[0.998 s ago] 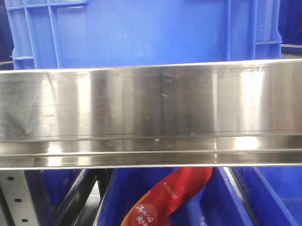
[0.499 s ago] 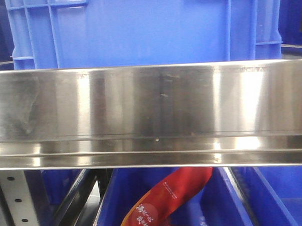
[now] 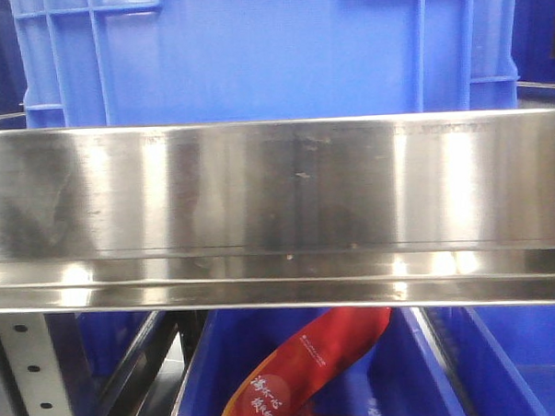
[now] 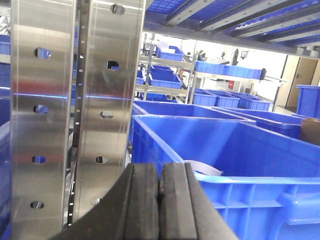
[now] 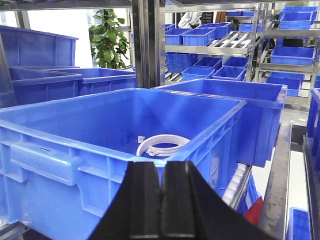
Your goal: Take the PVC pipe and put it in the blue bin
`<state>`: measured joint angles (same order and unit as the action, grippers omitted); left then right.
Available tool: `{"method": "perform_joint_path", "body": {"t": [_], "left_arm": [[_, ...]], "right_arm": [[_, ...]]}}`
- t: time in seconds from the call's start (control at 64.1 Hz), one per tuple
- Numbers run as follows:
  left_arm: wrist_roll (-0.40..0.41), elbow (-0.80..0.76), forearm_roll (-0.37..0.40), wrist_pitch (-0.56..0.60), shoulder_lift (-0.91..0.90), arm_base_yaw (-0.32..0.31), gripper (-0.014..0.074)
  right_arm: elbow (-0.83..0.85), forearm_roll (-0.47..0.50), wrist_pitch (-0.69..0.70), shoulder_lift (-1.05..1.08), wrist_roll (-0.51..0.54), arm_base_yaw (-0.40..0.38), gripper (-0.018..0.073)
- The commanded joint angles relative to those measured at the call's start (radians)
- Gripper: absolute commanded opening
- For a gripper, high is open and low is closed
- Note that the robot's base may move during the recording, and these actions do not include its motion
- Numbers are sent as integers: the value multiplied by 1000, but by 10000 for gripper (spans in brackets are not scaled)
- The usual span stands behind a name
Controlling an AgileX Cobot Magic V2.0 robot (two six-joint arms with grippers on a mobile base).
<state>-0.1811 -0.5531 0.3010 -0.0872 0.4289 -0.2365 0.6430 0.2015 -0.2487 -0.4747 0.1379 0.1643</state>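
In the right wrist view a big blue bin [image 5: 90, 150] stands right in front of my right gripper [image 5: 161, 170], which is shut with nothing between its black fingers. White ring-shaped PVC pipe pieces [image 5: 162, 145] lie on that bin's floor by its near corner. My left gripper [image 4: 160, 172] is shut and empty too, close to the corner of a blue bin [image 4: 240, 150]. A pale curved strip [image 4: 206, 169] shows just over that bin's near rim. The front view shows a blue bin [image 3: 261, 52] on a shelf, and neither gripper.
A wide steel shelf beam [image 3: 277, 208] fills the middle of the front view. Below it a lower blue bin holds a red bag [image 3: 303, 368]. A perforated steel upright [image 4: 75, 115] stands close on the left gripper's left. More blue bins [image 5: 235, 112] sit on racks behind.
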Motion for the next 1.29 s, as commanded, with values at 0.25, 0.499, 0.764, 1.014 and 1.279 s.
{"method": "perform_joint_path", "body": {"t": [0.25, 0.499, 0.764, 1.014, 1.279], "left_arm": [[8, 2, 8, 1, -5, 3, -111], [8, 2, 8, 1, -5, 3, -111], [8, 2, 8, 1, -5, 3, -111], [8, 2, 8, 1, -5, 3, -111], [8, 2, 8, 1, -5, 3, -111]], "right_arm": [[-5, 2, 26, 6, 0, -6, -162], [-29, -64, 55, 12, 0, -6, -162], [-305, -192, 138, 222, -138, -89, -162], [-559, -192, 190, 464, -138, -282, -162], [-643, -190, 287, 475, -138, -379, -162]]}}
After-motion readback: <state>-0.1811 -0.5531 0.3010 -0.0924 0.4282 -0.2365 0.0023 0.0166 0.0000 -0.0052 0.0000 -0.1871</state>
